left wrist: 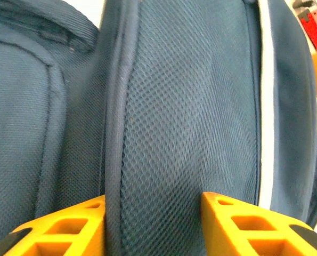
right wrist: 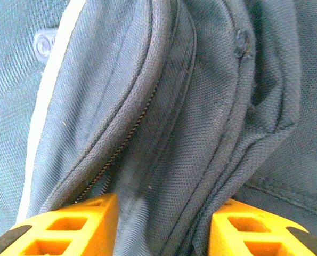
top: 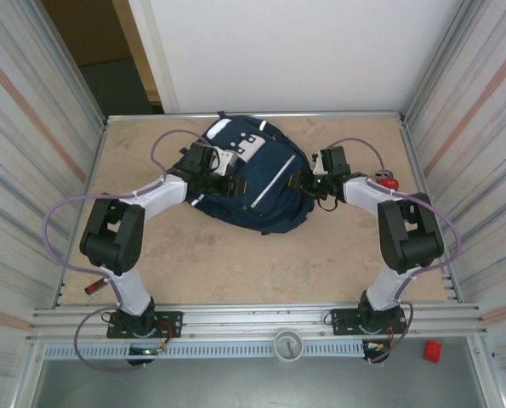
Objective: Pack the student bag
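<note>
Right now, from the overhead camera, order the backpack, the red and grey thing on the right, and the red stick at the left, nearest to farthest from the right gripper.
1. The student bag, centre, its fabric between the fingers of the right gripper.
2. The red and grey item, right side of the table.
3. The red stick, near left edge.

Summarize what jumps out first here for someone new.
A big navy backpack lying at the far middle of the table dominates. Both arms reach in to it, the left gripper and right gripper at its opposite sides, each wrist view showing bag fabric between orange fingers.
</note>
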`<state>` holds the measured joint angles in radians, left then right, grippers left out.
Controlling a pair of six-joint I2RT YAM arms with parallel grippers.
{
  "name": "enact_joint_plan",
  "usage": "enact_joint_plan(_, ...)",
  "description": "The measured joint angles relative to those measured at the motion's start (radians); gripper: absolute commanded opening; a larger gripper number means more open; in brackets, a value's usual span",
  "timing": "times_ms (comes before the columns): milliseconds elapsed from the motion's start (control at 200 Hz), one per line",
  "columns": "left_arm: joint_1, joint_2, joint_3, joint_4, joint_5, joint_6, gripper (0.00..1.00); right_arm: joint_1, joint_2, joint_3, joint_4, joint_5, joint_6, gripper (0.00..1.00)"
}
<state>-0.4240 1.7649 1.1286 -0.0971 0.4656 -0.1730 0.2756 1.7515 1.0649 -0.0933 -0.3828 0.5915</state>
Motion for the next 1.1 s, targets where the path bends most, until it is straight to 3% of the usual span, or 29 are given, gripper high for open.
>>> enact_joint_plan(190,-0.056,-0.101,-0.167,0.095,0.008,-0.064,0.49,0.028,0.122,0.230,-0.138,0.069,-0.116,0.51)
enact_joint_plan(361,-0.086,-0.144,-0.213,0.096,0.011,-0.129,0.54,0.059,0.069,0.222,-0.212,0.221,-0.183,0.63)
enact_joint_plan(526,-0.085,-0.142,-0.216,0.117,0.009,-0.188,0.40,0.127,-0.176,0.036,-0.257,0.367,-0.203,0.68)
enact_joint_plan(706,-0.079,-0.116,-0.224,0.160,0.022,-0.227,0.19,0.393,-0.410,-0.191,-0.159,0.420,-0.110,0.65)
enact_joint_plan(882,-0.079,-0.116,-0.236,0.177,0.031,-0.251,0.07,0.591,-0.388,-0.286,-0.057,0.538,0.039,0.57)
enact_joint_plan(1102,-0.073,-0.116,-0.239,0.180,0.040,-0.251,0.00,0.603,-0.289,-0.281,0.063,0.599,0.123,0.49)
